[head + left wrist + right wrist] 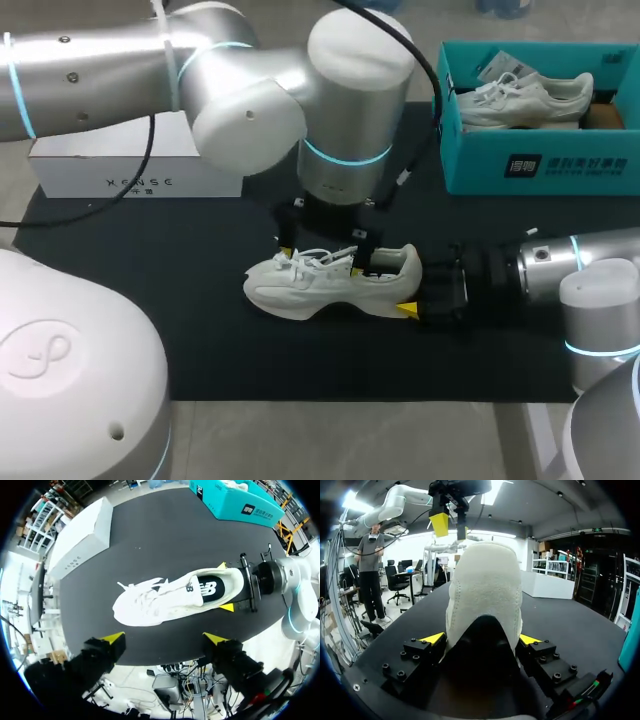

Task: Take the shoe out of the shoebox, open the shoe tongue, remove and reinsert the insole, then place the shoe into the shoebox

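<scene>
A white shoe (330, 283) lies upright on its sole in the middle of a black mat (150, 320) that covers the table, with its toe towards our left side and its heel towards our right. Its laces sit loose over the tongue. From the left wrist we look down into the shoe's opening and see the dark insole (207, 587) lying inside.

Our right gripper (481, 640) comes in low along the mat from the right and pinches the shoe's heel: one yellow-tipped finger presses each side of the heel, and the padded heel back fills the space between them.

Our left arm reaches in from the left, past the middle of the table, and its wrist points straight down over the shoe. The left gripper (165, 640) hangs above the laced part of the shoe, apart from it. Its two fingers are spread wide and nothing is between them.

The teal shoebox (540, 165) stands open at the far right corner of the mat, well apart from the shoe on the mat. A second shoe (525, 98), also white, lies inside it.

A long white box (110, 165), closed, lies at the far left edge of the mat, partly hidden behind our left arm
</scene>
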`<action>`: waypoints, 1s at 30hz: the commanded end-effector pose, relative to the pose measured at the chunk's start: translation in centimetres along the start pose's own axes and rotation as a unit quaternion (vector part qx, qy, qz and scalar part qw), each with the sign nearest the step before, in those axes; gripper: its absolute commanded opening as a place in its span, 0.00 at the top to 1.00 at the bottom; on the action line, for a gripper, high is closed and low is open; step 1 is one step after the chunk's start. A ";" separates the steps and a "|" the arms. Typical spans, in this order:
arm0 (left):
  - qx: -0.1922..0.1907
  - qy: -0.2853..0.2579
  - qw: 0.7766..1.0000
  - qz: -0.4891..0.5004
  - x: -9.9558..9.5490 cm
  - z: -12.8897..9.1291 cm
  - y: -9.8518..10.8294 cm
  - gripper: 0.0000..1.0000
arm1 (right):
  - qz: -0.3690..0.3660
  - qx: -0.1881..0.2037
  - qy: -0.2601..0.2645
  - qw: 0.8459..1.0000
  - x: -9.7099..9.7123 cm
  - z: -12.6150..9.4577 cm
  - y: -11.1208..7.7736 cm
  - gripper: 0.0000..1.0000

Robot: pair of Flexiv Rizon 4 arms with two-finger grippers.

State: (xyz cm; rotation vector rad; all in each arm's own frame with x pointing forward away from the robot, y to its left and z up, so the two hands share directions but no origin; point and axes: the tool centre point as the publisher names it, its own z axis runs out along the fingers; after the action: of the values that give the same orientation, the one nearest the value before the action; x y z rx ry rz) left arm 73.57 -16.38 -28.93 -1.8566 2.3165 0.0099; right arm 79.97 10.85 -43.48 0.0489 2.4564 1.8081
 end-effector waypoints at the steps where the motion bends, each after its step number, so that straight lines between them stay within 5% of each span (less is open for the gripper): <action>1: -0.006 -0.019 1.000 -0.006 1.2 0.5 -0.8 0.00 | 0.000 0.001 -0.001 1.000 0.1 0.5 -0.8 1.00; 30: -0.015 -0.053 0.997 -0.061 3.1 5.6 -6.1 0.00 | 0.000 0.001 -0.001 1.000 0.1 0.5 -0.8 1.00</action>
State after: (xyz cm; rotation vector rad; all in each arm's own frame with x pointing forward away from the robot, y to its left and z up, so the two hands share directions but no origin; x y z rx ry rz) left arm 79.14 -19.66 -33.90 -1.9570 2.1409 0.1085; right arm 79.97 10.87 -43.48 0.0489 2.4566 1.8083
